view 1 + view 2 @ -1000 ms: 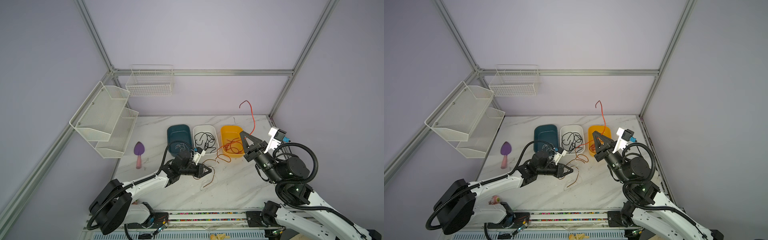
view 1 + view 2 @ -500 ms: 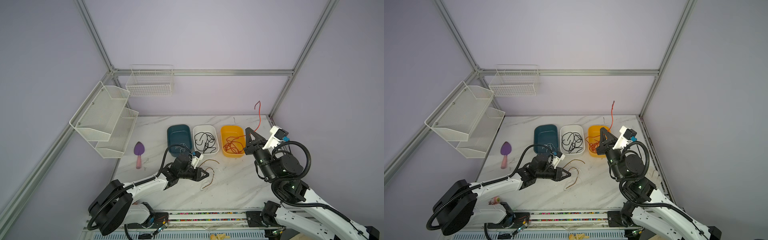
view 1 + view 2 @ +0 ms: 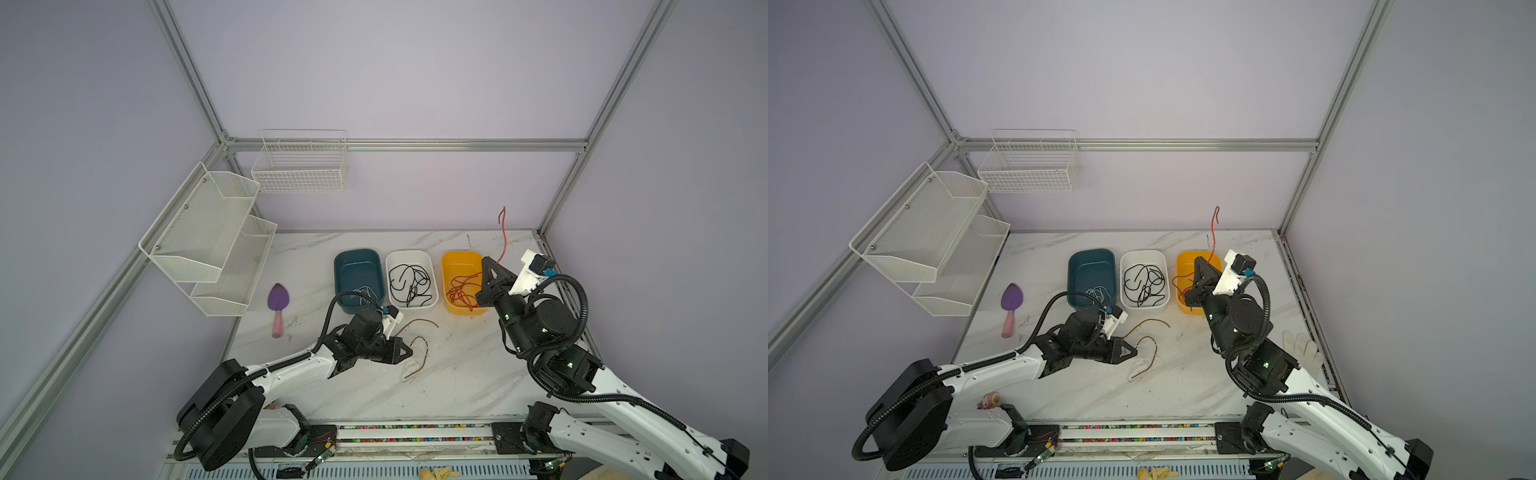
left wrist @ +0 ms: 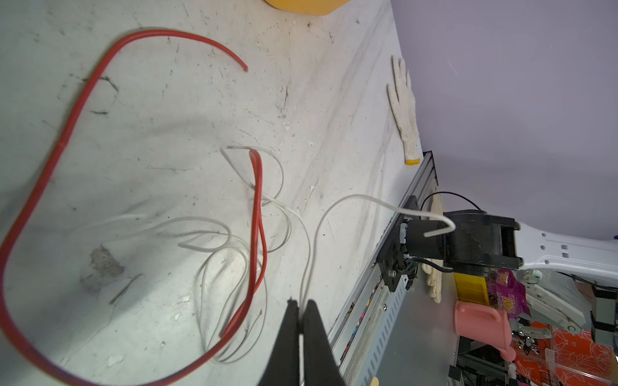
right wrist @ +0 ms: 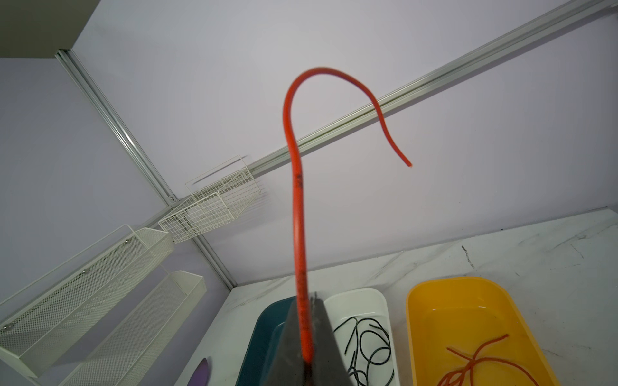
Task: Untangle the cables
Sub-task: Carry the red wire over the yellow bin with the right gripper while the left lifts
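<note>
Moved frontward: left fingers [image 4: 312, 331] pinching white cable [image 4: 351, 198] | right fingers [image 5: 321, 337] holding red cable [image 5: 296, 200] aloft

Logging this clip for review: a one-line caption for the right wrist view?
Right pincer shut on a raised orange-red cable, the yellow bin nearby.

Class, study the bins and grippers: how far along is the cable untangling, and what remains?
Done: black cables lie in the white bin, white strands in the teal bin, red strands in the yellow bin. In hand: the right gripper pinches a red cable raised near the yellow bin; the left gripper pinches a white cable on the table. Left: that white cable crosses a loose red cable there.
</note>
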Action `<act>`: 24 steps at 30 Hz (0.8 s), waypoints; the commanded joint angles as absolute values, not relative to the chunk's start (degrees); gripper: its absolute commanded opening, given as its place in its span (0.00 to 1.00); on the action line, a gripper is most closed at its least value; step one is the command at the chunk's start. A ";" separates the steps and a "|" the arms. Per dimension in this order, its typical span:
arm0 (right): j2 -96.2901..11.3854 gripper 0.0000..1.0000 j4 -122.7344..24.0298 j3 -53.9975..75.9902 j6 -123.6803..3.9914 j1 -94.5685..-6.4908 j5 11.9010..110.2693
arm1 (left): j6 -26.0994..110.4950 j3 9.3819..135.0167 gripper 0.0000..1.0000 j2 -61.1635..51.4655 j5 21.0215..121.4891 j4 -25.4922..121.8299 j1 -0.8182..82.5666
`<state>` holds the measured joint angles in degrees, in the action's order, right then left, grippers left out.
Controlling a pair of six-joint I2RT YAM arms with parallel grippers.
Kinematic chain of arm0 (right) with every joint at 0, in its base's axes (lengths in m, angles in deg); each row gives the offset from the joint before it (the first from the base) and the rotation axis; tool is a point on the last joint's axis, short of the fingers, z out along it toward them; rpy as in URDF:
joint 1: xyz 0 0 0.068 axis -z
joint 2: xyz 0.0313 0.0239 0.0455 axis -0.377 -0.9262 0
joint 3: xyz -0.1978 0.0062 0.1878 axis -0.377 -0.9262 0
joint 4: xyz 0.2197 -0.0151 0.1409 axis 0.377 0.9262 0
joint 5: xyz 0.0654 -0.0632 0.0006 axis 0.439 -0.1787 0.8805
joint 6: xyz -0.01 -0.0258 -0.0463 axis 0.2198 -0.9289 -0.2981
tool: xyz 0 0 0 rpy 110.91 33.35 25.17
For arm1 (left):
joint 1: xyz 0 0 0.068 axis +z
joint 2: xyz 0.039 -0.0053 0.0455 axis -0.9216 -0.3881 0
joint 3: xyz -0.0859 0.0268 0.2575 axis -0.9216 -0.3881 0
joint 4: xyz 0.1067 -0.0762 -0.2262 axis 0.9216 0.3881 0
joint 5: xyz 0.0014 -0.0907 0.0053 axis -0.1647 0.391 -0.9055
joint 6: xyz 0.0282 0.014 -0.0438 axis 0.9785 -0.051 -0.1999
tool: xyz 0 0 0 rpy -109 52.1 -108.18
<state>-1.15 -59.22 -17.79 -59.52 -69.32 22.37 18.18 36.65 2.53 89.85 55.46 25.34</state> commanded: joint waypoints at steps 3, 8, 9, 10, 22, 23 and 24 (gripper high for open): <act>-2.61 0.00 -56.40 -16.58 -56.71 -65.56 27.58 | 22.62 47.92 0.18 2.33 87.96 62.99 25.08; -3.71 0.00 -55.03 -16.73 -53.88 -59.50 35.70 | 27.55 55.44 0.26 1.46 86.02 72.23 25.21; -3.86 0.00 -54.92 -16.73 -53.49 -58.28 37.23 | 29.06 57.56 0.28 1.11 85.41 74.71 25.26; -4.03 0.00 -54.77 -16.86 -53.15 -57.27 38.34 | 30.67 59.62 0.29 0.64 84.74 77.64 25.39; -7.28 0.00 -54.48 -16.41 -53.35 -51.41 41.84 | 37.89 74.50 0.60 0.09 81.87 88.41 35.10; -7.87 0.00 -54.56 -16.19 -53.46 -51.00 41.91 | 37.27 73.96 0.64 0.87 81.84 87.15 35.91; -8.44 0.00 -54.57 -15.99 -53.53 -50.72 42.05 | 36.89 73.14 0.68 1.59 81.19 85.75 36.39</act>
